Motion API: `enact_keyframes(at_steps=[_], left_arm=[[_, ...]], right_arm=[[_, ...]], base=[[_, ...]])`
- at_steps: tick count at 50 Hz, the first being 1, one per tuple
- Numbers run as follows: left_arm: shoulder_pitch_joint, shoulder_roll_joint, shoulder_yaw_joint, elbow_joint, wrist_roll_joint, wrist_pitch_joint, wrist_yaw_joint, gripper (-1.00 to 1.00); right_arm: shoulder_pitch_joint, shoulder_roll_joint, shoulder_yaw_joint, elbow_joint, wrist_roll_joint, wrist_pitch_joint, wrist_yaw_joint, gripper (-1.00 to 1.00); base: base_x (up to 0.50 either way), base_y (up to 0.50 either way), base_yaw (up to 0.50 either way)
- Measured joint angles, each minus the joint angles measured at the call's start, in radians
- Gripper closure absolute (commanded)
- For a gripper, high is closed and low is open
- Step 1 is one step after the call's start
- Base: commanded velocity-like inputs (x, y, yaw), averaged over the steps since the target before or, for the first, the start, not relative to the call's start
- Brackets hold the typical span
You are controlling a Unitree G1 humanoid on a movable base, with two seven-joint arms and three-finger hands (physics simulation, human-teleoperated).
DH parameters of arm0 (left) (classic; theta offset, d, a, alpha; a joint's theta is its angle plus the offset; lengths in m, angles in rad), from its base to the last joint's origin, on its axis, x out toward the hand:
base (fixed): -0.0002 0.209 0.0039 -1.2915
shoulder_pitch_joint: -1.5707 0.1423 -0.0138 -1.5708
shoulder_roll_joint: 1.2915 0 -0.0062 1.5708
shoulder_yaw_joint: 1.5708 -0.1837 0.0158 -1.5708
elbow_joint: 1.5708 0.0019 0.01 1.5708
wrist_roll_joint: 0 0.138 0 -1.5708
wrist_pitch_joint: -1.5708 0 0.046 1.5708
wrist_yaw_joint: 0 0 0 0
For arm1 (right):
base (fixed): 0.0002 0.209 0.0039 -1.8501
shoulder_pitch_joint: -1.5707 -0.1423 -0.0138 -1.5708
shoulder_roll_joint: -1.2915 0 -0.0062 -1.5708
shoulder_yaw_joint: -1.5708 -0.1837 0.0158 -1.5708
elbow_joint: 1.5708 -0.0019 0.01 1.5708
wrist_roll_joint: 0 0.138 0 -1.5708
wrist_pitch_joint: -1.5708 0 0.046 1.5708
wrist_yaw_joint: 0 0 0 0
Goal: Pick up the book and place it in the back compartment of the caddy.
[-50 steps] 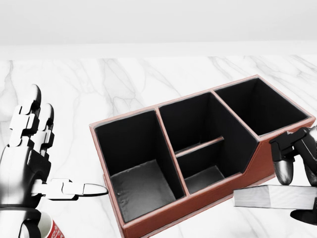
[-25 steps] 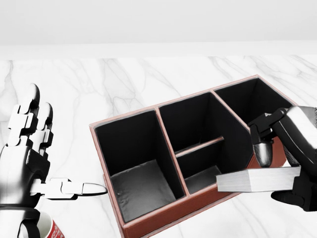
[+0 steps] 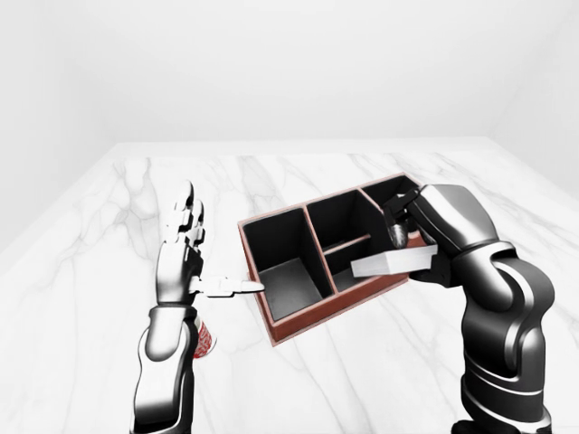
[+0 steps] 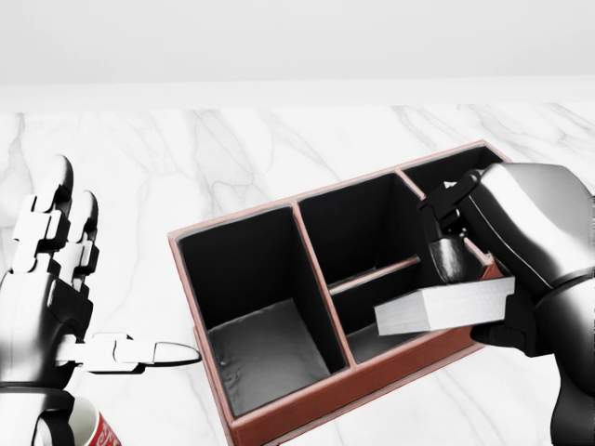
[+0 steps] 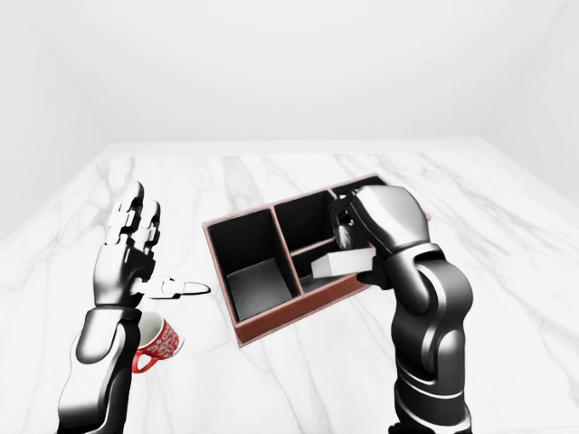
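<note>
Marble-patterned white tabletop [image 3: 109,271] fills the left-eye view, where the right hand [image 3: 425,237] grips a pale book [image 3: 391,263] held flat, one dark finger [image 3: 398,233] pressed on its top face. Just below and left of that hand sits the red-brown caddy [image 3: 298,321], and the book hangs over its right-hand compartments, clear of the table. The left hand [image 3: 184,262] stands well apart to the left, fingers spread upward, thumb pointing toward the caddy wall without touching it.

Head view: the right hand [image 4: 493,269] is closed round the book [image 4: 444,306], which juts leftward from the palm above the caddy's low divided section [image 4: 376,274]. The left hand [image 4: 56,288] is wide open and holds nothing.

Right-eye view: a red patterned mug [image 5: 156,342] stands beneath the left hand's wrist.
</note>
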Motion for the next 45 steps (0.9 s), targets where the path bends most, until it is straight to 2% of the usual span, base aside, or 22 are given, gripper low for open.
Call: enact_keyframes(at_steps=[20, 45], left_arm=[[0.000, 0.001, 0.003, -0.006, -0.003, 0.000, -0.001, -1.00], [-0.002, 0.001, 0.004, -0.011, -0.002, 0.000, 0.002, -1.00]], right_arm=[[-0.075, 0.025, 0.061, 0.090, -0.057, 0.000, 0.000, 1.00], [-0.142, 0.036, 0.092, 0.210, -0.077, 0.000, 0.000, 1.00]], base=[[0.00, 0.00, 0.00], [0.00, 0.00, 0.00]])
